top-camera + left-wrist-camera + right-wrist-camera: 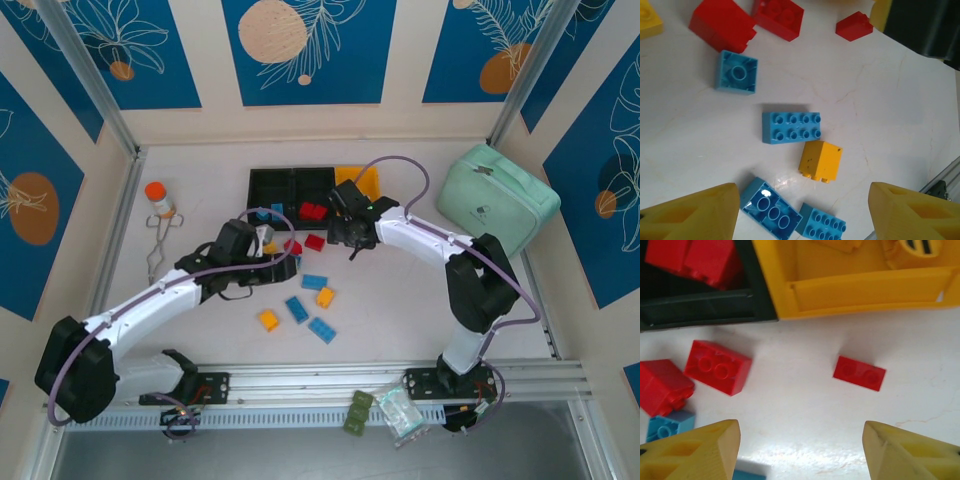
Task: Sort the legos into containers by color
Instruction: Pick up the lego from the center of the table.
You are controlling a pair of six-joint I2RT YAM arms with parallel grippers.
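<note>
The left gripper (803,197), spread, is hovering by a yellow lego (820,161) — the right gripper (800,427), spread, by a red lego (859,373); white counter (400,300), blue-panelled walls (300,85).

Left wrist view: the yellow lego (647,20) at eleven o'clock is cut off by the edge. Right wrist view: a finger (700,450) half hides the blue lego (667,425) at eight o'clock.

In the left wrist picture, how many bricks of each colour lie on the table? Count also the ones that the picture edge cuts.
Blue bricks: 4
Red bricks: 3
Yellow bricks: 2, one of them cut by the top-left corner
Total: 9
A yellow piece at the top edge is too cut off to identify, so it is not counted.
</note>
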